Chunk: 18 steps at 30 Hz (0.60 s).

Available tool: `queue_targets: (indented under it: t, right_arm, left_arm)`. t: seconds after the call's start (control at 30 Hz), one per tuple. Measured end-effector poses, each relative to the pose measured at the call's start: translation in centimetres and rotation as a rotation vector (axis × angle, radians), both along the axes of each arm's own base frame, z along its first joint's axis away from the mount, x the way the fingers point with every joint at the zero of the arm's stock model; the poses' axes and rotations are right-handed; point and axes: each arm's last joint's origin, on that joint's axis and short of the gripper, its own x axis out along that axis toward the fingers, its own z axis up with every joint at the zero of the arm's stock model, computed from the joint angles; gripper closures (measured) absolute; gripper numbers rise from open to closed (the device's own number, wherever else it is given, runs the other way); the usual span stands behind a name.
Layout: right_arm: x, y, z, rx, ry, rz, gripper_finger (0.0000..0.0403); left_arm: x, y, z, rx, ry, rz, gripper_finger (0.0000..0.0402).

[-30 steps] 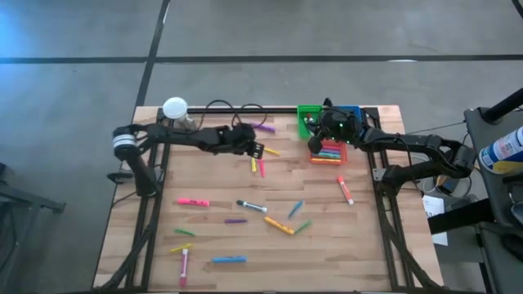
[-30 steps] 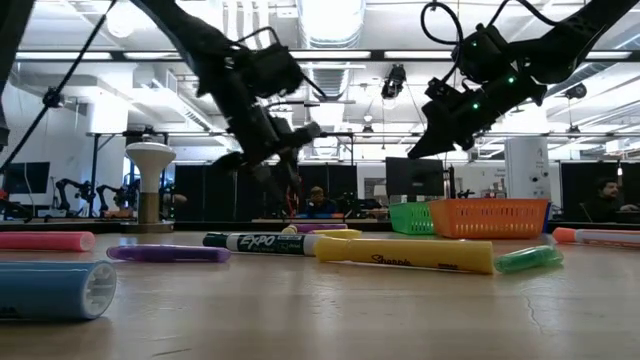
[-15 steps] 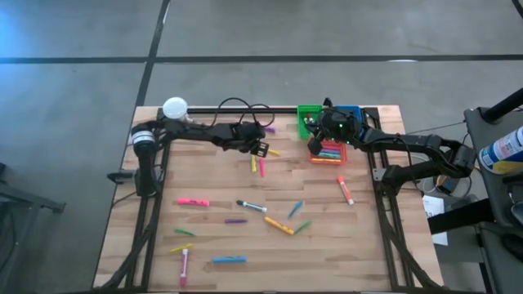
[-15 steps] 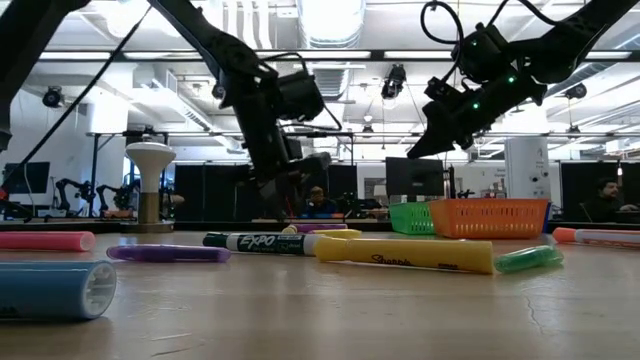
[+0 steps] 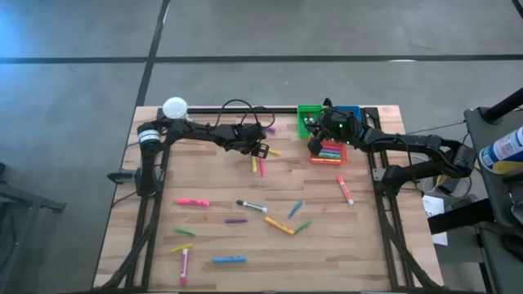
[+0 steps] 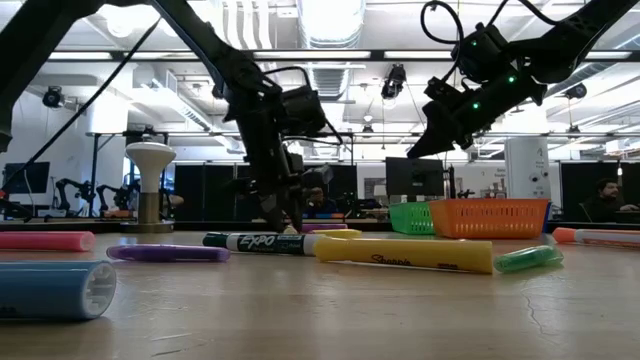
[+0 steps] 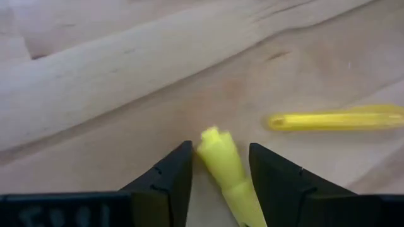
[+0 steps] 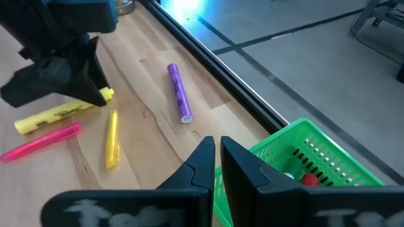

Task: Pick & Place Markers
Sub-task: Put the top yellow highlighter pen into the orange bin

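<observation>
left end effector (image 7: 218,165): low, fingers apart | right end effector (image 8: 218,161): raised, seemingly closed

One camera looks straight down on the whole worktop (image 5: 204,245) from well above. Another sits at worktop level, facing the room, close to a yellow marker (image 6: 405,254). Each wrist camera looks past its own fingers (image 7: 167,183) from close by; both show a thin yellow marker (image 8: 112,139).

A wooden table (image 5: 343,245) is holding lots of markers (image 5: 265,208), lying scattered all over its middle. Three little baskets are sitting at the far edge: a green basket (image 5: 306,114), a blue basket (image 5: 351,111) beside it, and an orange basket (image 5: 329,152) just in front.
</observation>
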Motion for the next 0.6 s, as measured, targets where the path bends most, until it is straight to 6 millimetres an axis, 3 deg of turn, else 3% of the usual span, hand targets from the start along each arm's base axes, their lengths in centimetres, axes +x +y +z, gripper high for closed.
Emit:
queue_targets:
  t: [0.27, 0.6]
  right_arm:
    - [0.12, 0.19, 0.0, -0.006, 0.003, 0.012, 0.0381]
    - [0.12, 0.18, 0.01, -0.008, 0.005, 0.009, 0.0381]
  left_arm:
    - [0.04, 0.14, -0.3, 0.02, 0.02, -0.016, 0.0255]
    - [-0.32, 0.34, -0.29, 0.119, 0.098, -0.023, 0.0322]
